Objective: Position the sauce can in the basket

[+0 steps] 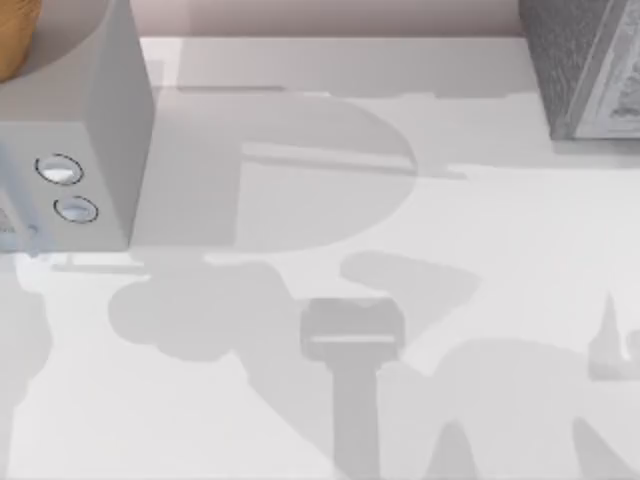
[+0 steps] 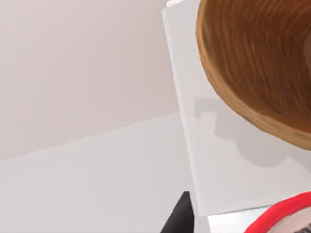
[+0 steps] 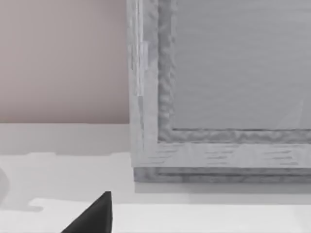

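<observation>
Bright, even light, soft edges.
My arms throw broad grey shadows over the white table (image 1: 480,230); no glare anywhere.

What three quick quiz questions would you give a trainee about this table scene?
1. True or false: the basket is blue.
2. In the top view, where is the grey box? A: top right corner. B: bottom left corner. C: centre.
3. Fill in: in the left wrist view, the rim of the can is coloured ___.
Key: 1 false, it is brown; 2 A; 3 red.
</observation>
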### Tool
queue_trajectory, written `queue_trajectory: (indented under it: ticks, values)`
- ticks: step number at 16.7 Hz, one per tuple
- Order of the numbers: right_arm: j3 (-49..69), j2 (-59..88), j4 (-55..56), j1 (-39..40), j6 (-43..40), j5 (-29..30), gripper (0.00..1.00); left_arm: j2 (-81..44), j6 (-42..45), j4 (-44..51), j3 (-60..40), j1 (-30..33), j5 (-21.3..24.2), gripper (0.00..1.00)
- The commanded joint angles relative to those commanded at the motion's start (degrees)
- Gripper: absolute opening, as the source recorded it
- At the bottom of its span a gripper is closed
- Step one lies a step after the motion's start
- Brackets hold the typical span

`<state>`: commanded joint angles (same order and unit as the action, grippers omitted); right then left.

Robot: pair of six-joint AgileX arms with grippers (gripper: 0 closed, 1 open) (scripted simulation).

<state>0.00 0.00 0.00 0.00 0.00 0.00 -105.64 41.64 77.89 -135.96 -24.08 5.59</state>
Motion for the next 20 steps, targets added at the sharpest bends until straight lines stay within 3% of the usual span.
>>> queue_trajectory:
  ticks: [4,8,11,20]
  values:
    - [0.0,0.0,0.0,0.0,0.0,0.0,1.00,-5.3,-23.1,-2.7,-12.7,9.0,-4.8,0.00]
    - [0.0,0.0,0.0,0.0,0.0,0.0,1.00,-9.4,-36.9,-3.5,-20.8,16.4,-7.1,0.00]
    - [0.0,0.0,0.0,0.0,0.0,0.0,1.00,-10.8,-40.9,-3.5,-23.3,18.9,-7.6,0.00]
    - [0.0,0.0,0.0,0.0,0.0,0.0,1.00,-13.9,-41.1,-2.0,-26.9,18.3,-7.7,0.00]
